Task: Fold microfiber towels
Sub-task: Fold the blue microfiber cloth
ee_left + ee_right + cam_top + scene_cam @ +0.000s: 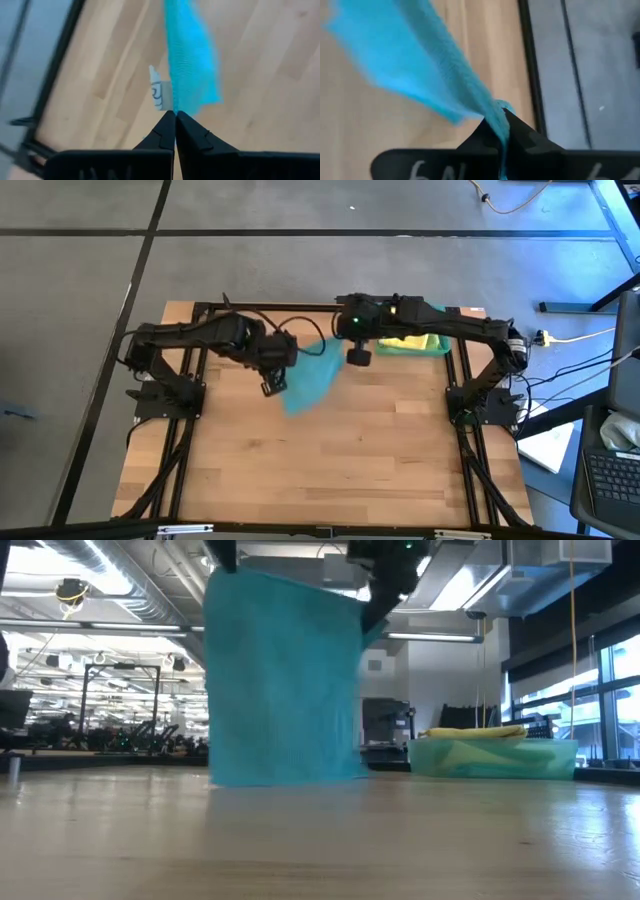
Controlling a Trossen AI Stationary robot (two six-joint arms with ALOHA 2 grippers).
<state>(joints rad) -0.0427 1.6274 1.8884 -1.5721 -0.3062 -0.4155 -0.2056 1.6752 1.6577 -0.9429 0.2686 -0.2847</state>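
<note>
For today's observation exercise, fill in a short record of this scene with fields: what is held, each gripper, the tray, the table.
held item: teal towel, hanging spread between both grippers, lower edge at the table top
left gripper: shut on one upper corner
right gripper: shut on the other upper corner
tray: at the table's far right, with yellow towel on top of its stack
table: bare wood in front of the arms

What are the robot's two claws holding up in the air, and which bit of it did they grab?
Both hold the teal towel by its top edge: the left gripper pinches one upper corner, the right gripper the other, so it hangs like a curtain over the table.
</note>
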